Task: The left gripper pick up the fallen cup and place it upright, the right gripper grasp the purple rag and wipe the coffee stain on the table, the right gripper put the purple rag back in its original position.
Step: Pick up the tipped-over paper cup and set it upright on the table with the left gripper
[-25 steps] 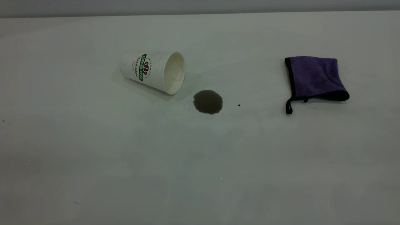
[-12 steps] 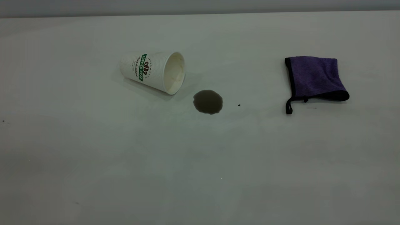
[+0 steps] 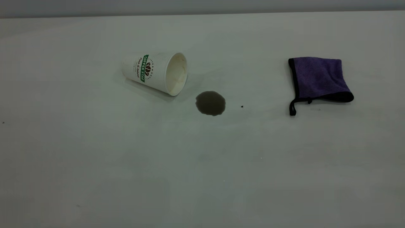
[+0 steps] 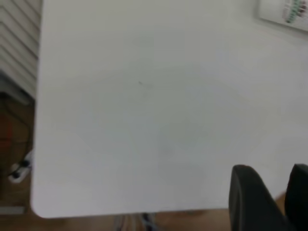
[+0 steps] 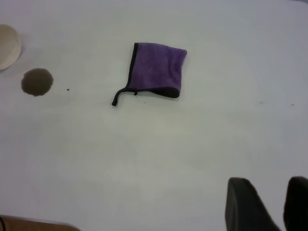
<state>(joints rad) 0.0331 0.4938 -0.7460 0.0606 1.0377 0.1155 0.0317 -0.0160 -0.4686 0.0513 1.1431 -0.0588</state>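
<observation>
The fallen cup (image 3: pixel 155 72) lies on its side on the table (image 3: pixel 126 158), its mouth towards the coffee stain (image 3: pixel 210 103) just beside it. The purple rag (image 3: pixel 318 78) lies flat at the right, its black loop towards the front. Neither gripper shows in the exterior view. In the left wrist view my left gripper (image 4: pixel 274 175) hangs empty over the table's corner, fingers close together, far from the cup (image 4: pixel 288 12). In the right wrist view my right gripper (image 5: pixel 272 187) is empty, fingers close together, well short of the rag (image 5: pixel 159 70), stain (image 5: pixel 37 82) and cup rim (image 5: pixel 7 45).
A tiny black speck (image 3: pixel 242 106) lies right of the stain. The table's edge and corner (image 4: pixel 38 207) show in the left wrist view, with floor and cables beyond. The table's back edge (image 3: pixel 202 14) runs along the top of the exterior view.
</observation>
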